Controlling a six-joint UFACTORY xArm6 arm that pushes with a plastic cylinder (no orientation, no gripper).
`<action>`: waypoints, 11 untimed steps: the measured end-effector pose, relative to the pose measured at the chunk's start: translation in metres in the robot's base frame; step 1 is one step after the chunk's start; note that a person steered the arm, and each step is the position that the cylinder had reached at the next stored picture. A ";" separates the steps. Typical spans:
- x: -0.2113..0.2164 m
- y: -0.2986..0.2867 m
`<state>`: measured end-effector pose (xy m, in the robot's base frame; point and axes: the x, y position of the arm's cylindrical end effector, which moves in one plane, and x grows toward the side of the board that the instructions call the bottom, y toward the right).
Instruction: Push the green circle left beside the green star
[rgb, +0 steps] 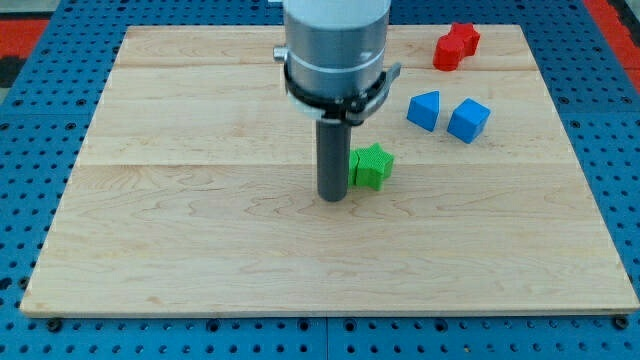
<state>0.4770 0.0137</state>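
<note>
Green circle shows only in part, between the arm's rod and the green star, against the star's left side; the wide grey body (335, 45) of the arm covers a part of the view's top, and what is behind it stays hidden. The green star (371, 166) lies a little to the right of the middle of the wooden counter (200, 250), flat on the wood. The end effector is only a straight dark rod (331, 155) with no parts that open or close, and it holds nothing. It stands upright, and the tip (332, 198) rests on the counter just beside the green star, at the star's left and slightly toward the view's bottom. Between the rod's side and the star's left edge lies the green circle, partly hidden by the rod. To the view's right and higher up, two blue blocks sit near each other but apart: the left blue block (424, 110) and the right blue block (468, 120), both with angular faces, and I cannot name their shapes with certainty. Further toward the view's top right, near the counter's edge, lies a red block (456, 45) with a jagged outline, well apart from the star. Around the counter there is a blue pegboard (40, 60).
</note>
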 end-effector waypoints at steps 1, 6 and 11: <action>-0.003 0.042; -0.048 0.031; -0.009 0.331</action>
